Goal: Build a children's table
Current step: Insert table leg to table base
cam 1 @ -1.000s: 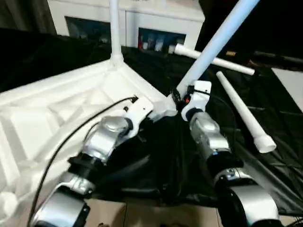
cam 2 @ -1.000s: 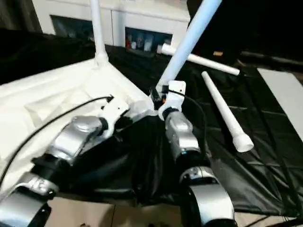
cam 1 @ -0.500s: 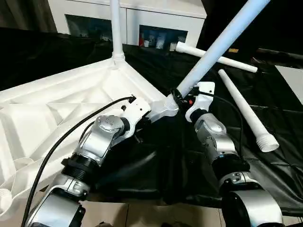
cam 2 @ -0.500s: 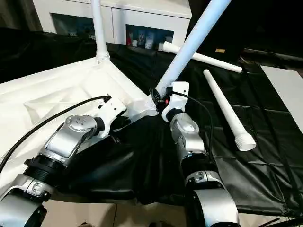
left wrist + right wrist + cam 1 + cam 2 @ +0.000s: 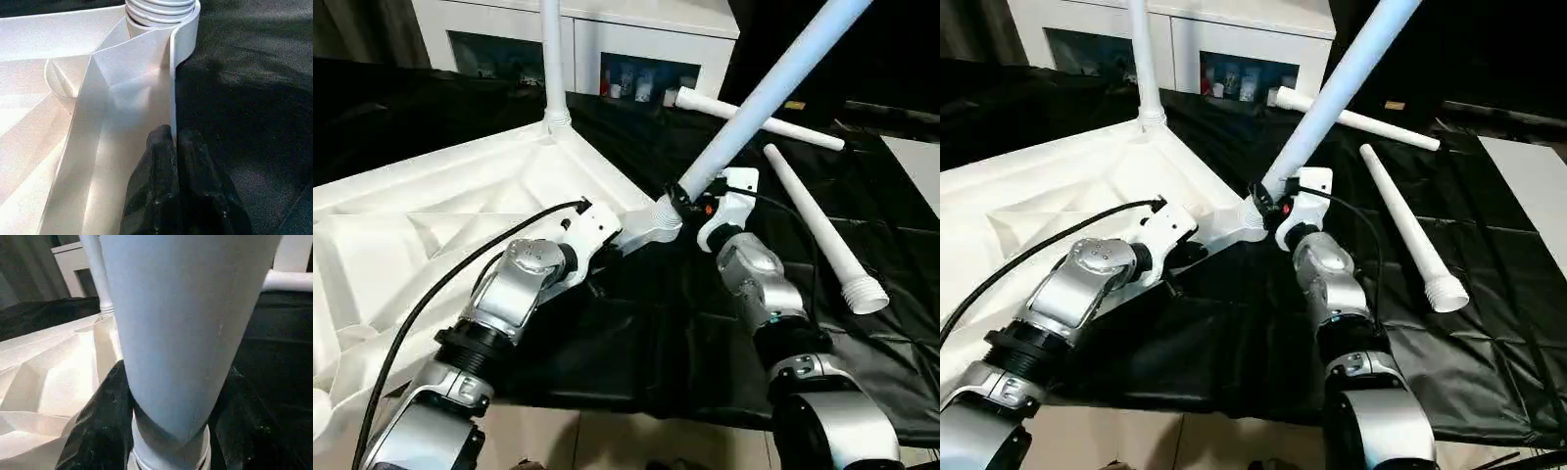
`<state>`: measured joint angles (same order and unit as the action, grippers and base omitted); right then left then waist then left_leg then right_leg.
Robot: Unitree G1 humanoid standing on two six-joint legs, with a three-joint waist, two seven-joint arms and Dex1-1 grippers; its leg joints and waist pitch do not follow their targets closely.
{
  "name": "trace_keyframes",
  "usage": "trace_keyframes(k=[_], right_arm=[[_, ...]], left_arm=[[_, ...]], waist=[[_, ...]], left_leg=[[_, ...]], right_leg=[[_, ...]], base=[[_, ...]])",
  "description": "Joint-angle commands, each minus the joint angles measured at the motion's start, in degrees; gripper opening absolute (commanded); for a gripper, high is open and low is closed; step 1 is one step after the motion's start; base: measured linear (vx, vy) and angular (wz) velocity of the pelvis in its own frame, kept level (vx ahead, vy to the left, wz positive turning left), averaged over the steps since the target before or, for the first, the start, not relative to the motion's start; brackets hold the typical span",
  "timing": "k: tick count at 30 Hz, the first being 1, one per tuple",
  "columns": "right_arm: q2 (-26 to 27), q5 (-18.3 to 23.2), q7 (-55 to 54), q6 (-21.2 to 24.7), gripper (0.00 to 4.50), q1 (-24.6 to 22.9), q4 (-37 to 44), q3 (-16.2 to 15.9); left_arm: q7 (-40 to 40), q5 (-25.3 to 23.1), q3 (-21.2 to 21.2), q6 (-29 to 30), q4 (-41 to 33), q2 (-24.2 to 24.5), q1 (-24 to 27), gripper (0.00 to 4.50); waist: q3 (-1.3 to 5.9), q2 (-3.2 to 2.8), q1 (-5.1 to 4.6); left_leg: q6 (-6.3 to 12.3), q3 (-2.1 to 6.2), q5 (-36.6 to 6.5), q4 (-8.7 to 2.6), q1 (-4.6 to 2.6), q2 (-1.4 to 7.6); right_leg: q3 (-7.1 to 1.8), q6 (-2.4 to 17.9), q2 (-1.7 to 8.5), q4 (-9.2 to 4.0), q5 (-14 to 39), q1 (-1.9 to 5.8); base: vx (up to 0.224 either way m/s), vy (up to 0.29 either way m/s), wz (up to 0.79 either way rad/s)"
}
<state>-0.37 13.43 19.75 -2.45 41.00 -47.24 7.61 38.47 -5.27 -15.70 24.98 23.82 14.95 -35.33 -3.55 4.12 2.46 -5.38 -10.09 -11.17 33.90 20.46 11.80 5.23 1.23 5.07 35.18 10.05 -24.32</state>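
**A room set up as a test space, with home furniture at the back**

You are looking at an indoor room that reads as a staged work area more than a lived-in home. A black cloth (image 5: 862,372) with fold creases covers the work surface. Behind it stands a white cabinet (image 5: 636,39) with dark glass doors and small items on its shelves. Pale flooring (image 5: 636,446) shows at the near edge. You cannot tell more about the room; the far right is dark.
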Motion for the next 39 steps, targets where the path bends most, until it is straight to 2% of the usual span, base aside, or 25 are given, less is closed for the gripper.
trace_keyframes(k=[1,5,11,16,19,22,23,26,27,29,31,33,35,38,39], right_arm=[[0.97,1.47,2.91,2.62,2.32,0.53,0.18,-0.26],[1.08,3.1,4.53,3.67,2.32,0.94,0.54,0.59],[0.67,3.54,5.9,4.57,2.32,1.1,1.09,0.7],[0.69,3.98,6.35,4.77,2.32,1.14,1.66,1.09],[1.05,6.25,7.59,5.53,2.32,1.31,2.58,2.45],[1.85,12.88,10.6,9.32,2.32,1.75,5.51,6.67],[1.66,14.84,11.82,11.27,2.32,1.85,6.41,7.68],[1.03,15.4,12.56,11.67,2.32,1.81,7.1,8.15],[0.58,15.13,13.06,11.47,2.04,1.67,7.23,7.81],[-0.23,15.54,12.9,11.33,2.04,1.43,7.38,8.24],[-0.6,14.85,12.14,10.78,2.04,1.28,7.29,8.09],[-0.84,14.66,12.05,10.4,2.04,0.96,7.49,8.1],[-0.97,14.97,11.77,11.27,1.83,0.3,8.79,8.5],[-1.13,15.3,11.7,12.12,1.83,-0.38,10.01,8.72],[-1.24,15.45,11.83,12.62,1.83,-0.99,10.93,8.76]], left_arm=[[0.45,0.65,-0.36,-2.52,-3.67,-0.66,-0.51,0.0],[0.42,0.73,-0.28,-2.34,-3.72,-0.73,-0.43,0.0],[0.6,0.75,-0.34,-2.16,-3.76,-0.77,-0.38,0.0],[0.74,0.81,-0.42,-2.02,-3.89,-0.74,-0.35,0.0],[0.77,0.8,-0.43,-2.06,-3.98,-0.66,-0.22,0.0],[0.94,0.8,-0.37,-2.13,-4.21,-0.46,0.0,0.0],[0.96,0.78,-0.35,-2.12,-4.28,-0.36,0.06,0.0],[0.91,0.8,-0.36,-2.17,-4.36,-0.23,0.1,0.0],[0.81,0.73,-0.36,-2.47,-4.34,-0.2,0.09,0.0],[0.94,-0.06,-1.06,-7.6,-3.81,0.2,-0.17,0.0],[-0.05,-0.83,-1.26,-9.46,-3.75,0.34,-0.19,0.0],[2.07,1.66,-0.12,-9.33,-4.45,-0.27,-0.13,0.0],[1.98,3.24,1.38,-10.07,-5.49,-0.96,-0.12,0.45],[1.47,3.18,1.7,-11.35,-6.2,-0.84,-0.09,0.64],[1.33,3.36,2.03,-11.55,-6.65,-0.79,0.04,0.72]], waist=[[4.39,-0.47,0.49],[4.42,-0.36,0.54],[4.46,-0.54,0.62],[4.61,-0.57,1.18],[4.63,-0.48,1.31],[4.68,-0.45,1.3],[4.74,-0.4,1.38],[4.77,-0.36,1.47],[4.78,-0.31,1.48],[4.71,-0.33,1.58],[4.7,-0.38,1.57],[4.72,-0.34,1.64],[4.7,-0.35,1.8],[4.77,-0.5,2.31],[4.65,-0.3,2.51]], left_leg=[[4.57,-0.12,-3.75,-3.69,-0.08,1.36],[5.17,-0.12,-2.74,-3.59,-0.07,1.38],[5.28,-0.12,-2.79,-3.57,-0.17,1.44],[5.77,-0.21,-0.85,-3.42,-0.38,1.42],[5.8,-0.18,-1.19,-3.44,-0.29,1.39],[5.99,-0.18,-1.56,-3.43,-0.29,1.45],[6.67,-0.12,-0.63,-3.37,-0.33,1.49],[7.02,-0.14,0.83,-3.24,-0.27,1.44],[7.05,-0.17,1.06,-3.2,-0.22,1.37],[6.59,-0.16,-0.11,-3.26,-0.16,1.33],[6.19,-0.16,-0.71,-3.29,-0.21,1.38],[5.64,-0.27,-0.89,-3.26,-0.3,1.32],[5.3,-0.27,-1.14,-3.24,-0.14,1.26],[4.98,-0.22,-1.41,-3.25,-0.28,1.5],[4.84,-0.29,-1.74,-3.27,-0.28,1.47]], right_leg=[[-3.31,15.05,3.25,-2.57,0.67,4.33],[-3.28,15.27,3.24,-2.46,0.03,4.31],[-3.26,15.58,3.29,-2.42,0.13,4.23],[-3.26,16.25,3.22,-2.09,-2.67,4.2],[-3.28,16.08,3.3,-2.1,-2.14,4.36],[-3.36,15.97,3.33,-2.07,-2.26,4.43],[-3.29,16.18,3.26,-1.95,-3.6,4.4],[-3.2,16.51,3.25,-1.8,-4.67,4.37],[-3.18,16.54,3.26,-1.79,-4.5,4.37],[-3.18,16.11,3.33,-2.09,-2.36,4.45],[-3.2,15.76,3.33,-2.16,-1.51,4.4],[-3.24,15.59,3.23,-2.11,-1.34,4.28],[-3.26,15.36,3.23,-2.11,-1.18,4.36],[-3.22,15.71,3.27,-2.01,-1.8,4.2],[-3.2,15.58,3.13,-2.04,-1.57,4.15]], base=[[0.0,0.0,0.0],[0.0,0.0,0.0],[0.0,0.0,0.0],[0.0,0.0,0.0],[0.0,0.0,0.0],[0.0,0.0,0.0],[0.0,0.0,0.0],[0.0,0.0,0.0],[0.0,0.0,0.0],[0.0,0.0,0.0],[0.0,0.0,0.0],[0.0,0.0,0.0],[0.0,0.0,0.0],[0.0,0.0,0.0],[0.0,0.0,0.0]])
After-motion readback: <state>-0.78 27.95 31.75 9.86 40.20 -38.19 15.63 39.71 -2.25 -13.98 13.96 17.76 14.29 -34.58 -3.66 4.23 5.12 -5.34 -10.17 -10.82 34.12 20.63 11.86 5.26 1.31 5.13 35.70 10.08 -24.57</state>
